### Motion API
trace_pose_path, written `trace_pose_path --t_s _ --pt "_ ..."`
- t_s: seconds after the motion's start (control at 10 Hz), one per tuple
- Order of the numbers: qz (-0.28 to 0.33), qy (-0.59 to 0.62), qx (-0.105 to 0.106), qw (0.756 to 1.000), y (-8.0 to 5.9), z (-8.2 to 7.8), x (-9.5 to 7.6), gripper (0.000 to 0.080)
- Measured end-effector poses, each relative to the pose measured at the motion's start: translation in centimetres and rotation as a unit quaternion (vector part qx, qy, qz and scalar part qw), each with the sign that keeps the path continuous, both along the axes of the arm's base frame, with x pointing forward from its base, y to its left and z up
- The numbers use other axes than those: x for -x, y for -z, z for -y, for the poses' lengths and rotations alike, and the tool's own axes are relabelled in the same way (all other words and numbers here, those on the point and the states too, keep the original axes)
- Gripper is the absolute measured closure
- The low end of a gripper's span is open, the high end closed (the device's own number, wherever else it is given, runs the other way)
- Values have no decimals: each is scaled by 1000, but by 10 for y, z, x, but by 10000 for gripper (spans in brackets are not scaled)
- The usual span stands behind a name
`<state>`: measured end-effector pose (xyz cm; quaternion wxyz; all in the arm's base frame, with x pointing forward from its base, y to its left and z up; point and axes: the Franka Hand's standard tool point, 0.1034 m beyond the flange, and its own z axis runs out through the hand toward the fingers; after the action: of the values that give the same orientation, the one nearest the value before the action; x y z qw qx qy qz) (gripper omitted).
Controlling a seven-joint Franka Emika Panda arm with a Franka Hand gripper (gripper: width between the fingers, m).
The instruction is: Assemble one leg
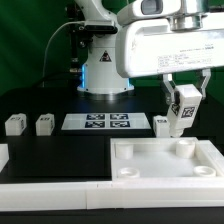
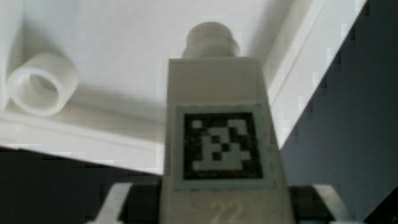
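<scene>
My gripper [image 1: 183, 108] is shut on a leg [image 1: 181, 114], a small white block with a black-and-white marker tag, and holds it tilted a little above the big white tray-like piece [image 1: 135, 172] near its far right corner socket [image 1: 183, 150]. In the wrist view the held leg [image 2: 221, 110] fills the middle, tag facing the camera, its round peg end [image 2: 212, 38] pointing at the tray's floor. A round socket [image 2: 39, 84] shows to one side. A finger [image 2: 128, 200] presses each side of the leg.
Three more legs stand on the black table: two at the exterior view's left [image 1: 15, 124] [image 1: 44, 124] and one [image 1: 162, 124] behind the held leg. The marker board [image 1: 97, 122] lies in the middle. The robot base [image 1: 105, 75] stands behind it.
</scene>
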<state>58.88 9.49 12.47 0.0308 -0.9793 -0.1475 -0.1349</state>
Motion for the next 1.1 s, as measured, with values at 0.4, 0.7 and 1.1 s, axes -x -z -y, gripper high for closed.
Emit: trace_pose_path --t_s 0.4,0.7,1.1 --pt "75 -3 -5 997 0 4 -3 506" --pt "82 -4 -9 997 -4 -3 -18 506" --pt "103 -7 -16 995 0 -12 -32 506"
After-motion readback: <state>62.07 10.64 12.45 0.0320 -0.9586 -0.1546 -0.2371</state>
